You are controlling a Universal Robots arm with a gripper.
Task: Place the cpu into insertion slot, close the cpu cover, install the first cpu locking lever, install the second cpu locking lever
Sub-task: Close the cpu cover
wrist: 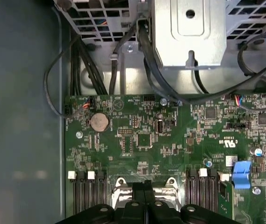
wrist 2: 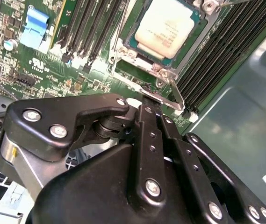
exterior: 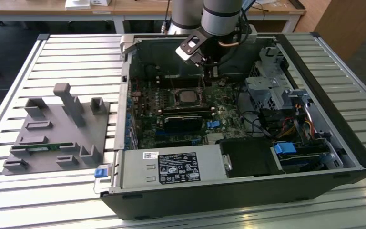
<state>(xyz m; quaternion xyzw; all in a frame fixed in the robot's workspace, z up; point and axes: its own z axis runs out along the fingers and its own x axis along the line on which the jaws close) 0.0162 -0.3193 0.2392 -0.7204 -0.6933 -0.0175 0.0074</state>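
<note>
- Exterior view: 1 robot arm (exterior: 221, 16) reaches down into an open computer case (exterior: 335, 124) that lies on a slatted metal table (exterior: 75, 62). Its gripper (exterior: 209, 71) hangs low over the green motherboard (exterior: 164, 134), just beside the cpu (exterior: 187, 97). The chip sits flat in the insertion slot (exterior: 199, 90). A grey fixture tray (exterior: 55, 129) rests on the table outside the case, well apart on the exterior view's left. The power supply (exterior: 170, 167) lines the case's near edge.
- Second wrist view: The cpu lies seated with its silver top up, and the cpu cover (wrist 2: 123, 52) is still raised off it. The 2 black fingers (wrist 2: 144, 135) are pressed together with no gap between them. Their tip is at the edge of the raised cpu cover. Whether they touch it cannot be told. Long black memory slots (wrist 2: 88, 28) flank the socket on both sides.
- First wrist view: The closed fingers point at the silvery socket frame, between 2 banks of memory slots. Farther along the board sit a coin battery (wrist: 99, 122) and a blue connector (wrist: 241, 173). Black cables (wrist: 147, 56) loop past a metal drive cage (wrist: 189, 32) beyond the board's edge.
</note>
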